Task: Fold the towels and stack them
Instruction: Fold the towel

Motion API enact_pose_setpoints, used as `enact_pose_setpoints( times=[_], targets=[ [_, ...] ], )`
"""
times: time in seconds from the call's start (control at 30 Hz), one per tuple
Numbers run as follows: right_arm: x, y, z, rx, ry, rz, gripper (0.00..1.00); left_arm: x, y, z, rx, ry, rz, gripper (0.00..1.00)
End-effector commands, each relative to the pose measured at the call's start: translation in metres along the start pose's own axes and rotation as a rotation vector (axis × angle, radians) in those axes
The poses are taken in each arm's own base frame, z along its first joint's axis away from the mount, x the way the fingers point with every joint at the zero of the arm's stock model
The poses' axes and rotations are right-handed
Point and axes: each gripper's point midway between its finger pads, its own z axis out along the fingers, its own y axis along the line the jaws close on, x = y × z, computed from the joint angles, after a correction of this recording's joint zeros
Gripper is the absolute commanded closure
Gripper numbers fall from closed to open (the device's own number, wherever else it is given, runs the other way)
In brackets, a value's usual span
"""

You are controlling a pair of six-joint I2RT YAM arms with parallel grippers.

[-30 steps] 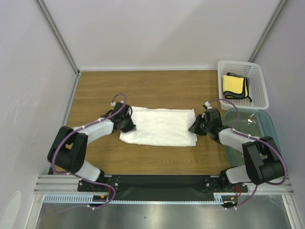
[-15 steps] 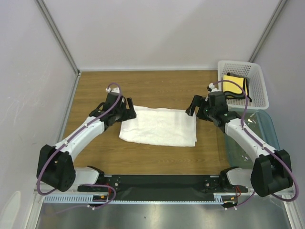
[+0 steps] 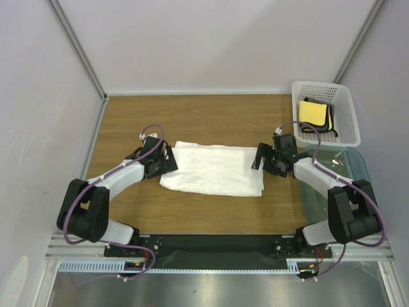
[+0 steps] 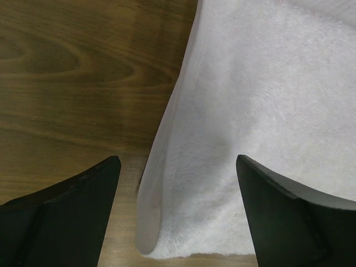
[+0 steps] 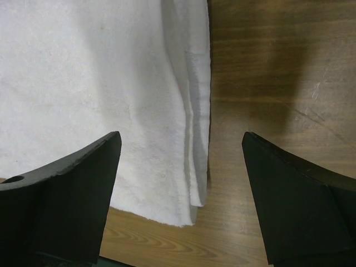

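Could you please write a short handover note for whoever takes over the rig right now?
Left gripper: open, empty, over the white towel's left edge.
Right gripper: open, empty, over its right edge.
White towel: lies folded in layers, mid-table.
Yellow towel: in the basket, with dark cloth at its edge; unclear if that is a separate towel.
Done: white towel folded at least once.
Left: perhaps another fold, then stack.

No lettering, label, brand or number can be read on the white towel (image 4: 267, 111) between the jaws or on the wooden table (image 4: 83, 67) beside them.
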Motion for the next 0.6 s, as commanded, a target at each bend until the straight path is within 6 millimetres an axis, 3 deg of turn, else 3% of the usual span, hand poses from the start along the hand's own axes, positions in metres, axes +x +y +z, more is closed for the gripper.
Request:
enact_pose_setpoints(
  times=[0.0, 0.17, 0.33, 0.57],
  targets=[
    [-0.017, 0.004, 0.009, -0.03, -0.056, -0.02, 0.06, -0.015, -0.017, 0.007, 0.093, -0.075, -0.04, 0.11],
    [-0.007, -0.004, 0.029, -0.023, 0.003, 0.003, 0.12, -0.011, -0.02, 0.018, 0.125, -0.09, -0.044, 0.12],
    [-0.003, -0.002, 0.037, -0.037, 0.023, 0.019, 0.19, -0.001, -0.014, 0.03, 0.102, -0.071, -0.052, 0.14],
    [0.012, 0.003, 0.045, -0.064, 0.075, 0.048, 0.34, 0.011, -0.015, 0.039, 0.114, -0.035, -0.051, 0.29]
  ],
)
